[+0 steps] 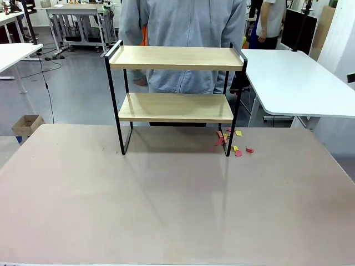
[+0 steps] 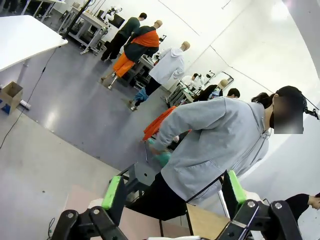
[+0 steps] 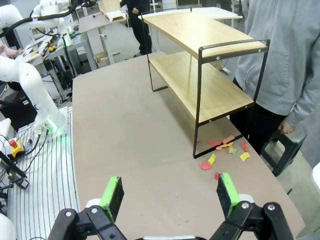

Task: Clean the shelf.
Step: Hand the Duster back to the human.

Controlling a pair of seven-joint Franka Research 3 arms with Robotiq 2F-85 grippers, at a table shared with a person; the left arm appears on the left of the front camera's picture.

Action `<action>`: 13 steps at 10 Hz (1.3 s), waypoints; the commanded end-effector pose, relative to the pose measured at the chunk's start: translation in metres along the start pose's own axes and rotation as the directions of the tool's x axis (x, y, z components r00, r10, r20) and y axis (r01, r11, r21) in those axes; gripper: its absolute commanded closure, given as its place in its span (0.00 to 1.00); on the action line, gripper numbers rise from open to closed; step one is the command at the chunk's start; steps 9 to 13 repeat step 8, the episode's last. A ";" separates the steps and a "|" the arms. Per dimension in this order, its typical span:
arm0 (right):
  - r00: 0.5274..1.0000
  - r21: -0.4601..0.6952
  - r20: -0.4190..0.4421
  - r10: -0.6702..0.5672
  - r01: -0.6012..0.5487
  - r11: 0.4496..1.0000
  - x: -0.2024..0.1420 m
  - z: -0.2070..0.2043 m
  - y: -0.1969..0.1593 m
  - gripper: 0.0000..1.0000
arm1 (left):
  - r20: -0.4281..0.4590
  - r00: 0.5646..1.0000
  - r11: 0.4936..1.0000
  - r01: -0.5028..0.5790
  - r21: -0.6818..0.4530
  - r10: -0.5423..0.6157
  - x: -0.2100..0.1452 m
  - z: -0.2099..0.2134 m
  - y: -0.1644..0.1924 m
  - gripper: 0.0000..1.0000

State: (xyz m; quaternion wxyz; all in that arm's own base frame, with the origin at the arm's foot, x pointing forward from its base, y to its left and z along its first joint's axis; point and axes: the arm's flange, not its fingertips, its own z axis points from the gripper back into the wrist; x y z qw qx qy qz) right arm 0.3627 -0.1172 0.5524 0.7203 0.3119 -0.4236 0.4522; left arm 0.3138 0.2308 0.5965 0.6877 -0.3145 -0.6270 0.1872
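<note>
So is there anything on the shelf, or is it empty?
Empty: both wooden boards of the shelf are bare. Coloured paper scraps lie on the table by its right legs.

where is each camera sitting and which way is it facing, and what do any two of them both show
Front view: fixed on the robot's side, looking across the table at the shelf, paper scraps and the person behind it.
Left wrist view: on the left arm, raised, aimed at the person standing; the left gripper has open jaws.
Right wrist view: on the right arm, looking down at the shelf end-on; the right gripper has open jaws.
Shared: front and right wrist views both show shelf and scraps.
</note>
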 end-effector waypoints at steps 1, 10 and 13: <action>1.000 0.004 0.004 0.019 -0.019 1.000 0.001 0.002 0.000 0.00 | 0.008 1.000 1.000 0.003 0.007 -0.003 0.000 0.001 -0.002 0.00; 1.000 0.004 0.004 0.019 -0.019 1.000 0.001 0.002 0.000 0.00 | 0.008 1.000 1.000 0.003 0.007 -0.003 0.000 0.001 -0.002 0.00; 1.000 0.004 0.004 0.019 -0.019 1.000 0.001 0.002 0.000 0.00 | 0.008 1.000 1.000 0.003 0.007 -0.003 0.000 0.001 -0.002 0.00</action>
